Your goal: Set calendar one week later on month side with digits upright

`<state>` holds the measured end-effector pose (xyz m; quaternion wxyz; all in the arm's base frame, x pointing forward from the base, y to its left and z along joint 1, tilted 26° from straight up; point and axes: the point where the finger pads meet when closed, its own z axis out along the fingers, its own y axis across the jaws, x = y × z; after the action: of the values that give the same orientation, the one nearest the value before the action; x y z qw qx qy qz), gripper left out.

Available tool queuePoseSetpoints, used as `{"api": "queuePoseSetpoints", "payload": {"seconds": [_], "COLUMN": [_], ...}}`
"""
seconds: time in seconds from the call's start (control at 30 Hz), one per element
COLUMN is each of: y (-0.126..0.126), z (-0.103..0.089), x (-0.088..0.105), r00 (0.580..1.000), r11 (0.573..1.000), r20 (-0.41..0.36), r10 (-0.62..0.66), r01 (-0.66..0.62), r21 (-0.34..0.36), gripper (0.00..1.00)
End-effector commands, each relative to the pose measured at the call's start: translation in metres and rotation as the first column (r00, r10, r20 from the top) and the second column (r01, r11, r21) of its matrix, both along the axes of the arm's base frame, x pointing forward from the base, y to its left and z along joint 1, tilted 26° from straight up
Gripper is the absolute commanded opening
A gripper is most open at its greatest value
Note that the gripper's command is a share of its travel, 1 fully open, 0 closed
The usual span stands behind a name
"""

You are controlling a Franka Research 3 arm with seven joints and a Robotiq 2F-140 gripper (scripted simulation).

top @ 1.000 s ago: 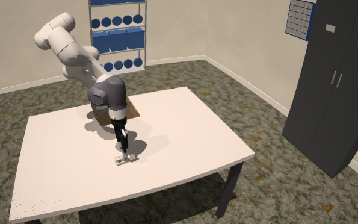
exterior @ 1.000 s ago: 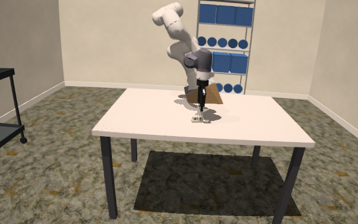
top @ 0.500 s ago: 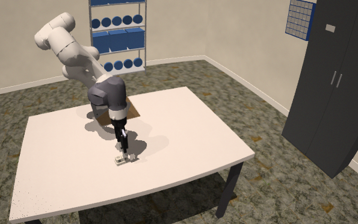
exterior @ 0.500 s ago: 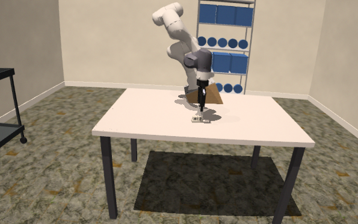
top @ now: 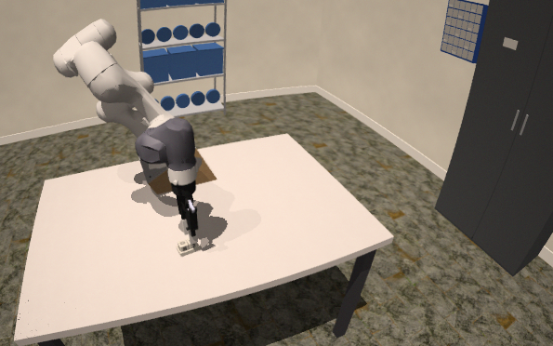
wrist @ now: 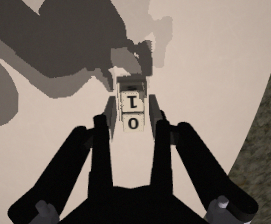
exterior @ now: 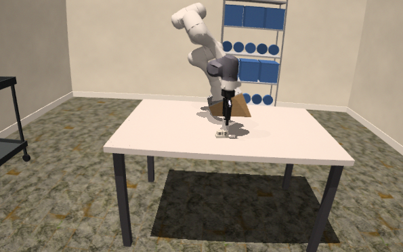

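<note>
Wrist cam: part-open, apparently unclenched pincer (top: 192,237) (exterior: 227,125) (wrist: 132,104) straddles date-cube calendar (top: 184,246) (exterior: 221,133) (wrist: 132,102), which sits on surface (top: 109,260) (exterior: 167,135) (wrist: 211,75) approx. 8 o'clock of ctr., top view. "1" lies at 12 o'clock of "0". Best practice: center pads on one cube only, close gently, lift straight, avoid dragging tray/neighbor.

From here the desk (top: 257,195) (exterior: 229,130) has a smooth, matt top, right out to its corners. By its far edge, the brown wedge (exterior: 231,109) looks like flat, unpolished wood. The arm's shell (top: 97,65) (exterior: 198,27) resembles smooth plastic with a soft sheen; the pincer (top: 191,220) (exterior: 227,110) (wrist: 132,104) seems mostly matt black.
</note>
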<state>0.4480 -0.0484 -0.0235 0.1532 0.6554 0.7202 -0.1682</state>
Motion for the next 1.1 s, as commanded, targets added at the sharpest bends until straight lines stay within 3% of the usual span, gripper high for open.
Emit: {"api": "queuePoseSetpoints", "payload": {"seconds": [0.0, 0.77, 1.07], "y": [0.0, -0.001, -0.007], "z": [-0.001, -0.003, -0.015], "x": [0.001, 0.001, 0.001], "r00": [1.0, 1.0, 1.0], "r11": [1.0, 1.0, 1.0], "r20": [0.003, 0.003, 0.003], "r10": [-0.003, -0.003, -0.003], "r01": [0.003, 0.003, 0.003], "r21": [0.001, 0.001, 0.001], "gripper": [0.28, 0.28, 0.28]}}
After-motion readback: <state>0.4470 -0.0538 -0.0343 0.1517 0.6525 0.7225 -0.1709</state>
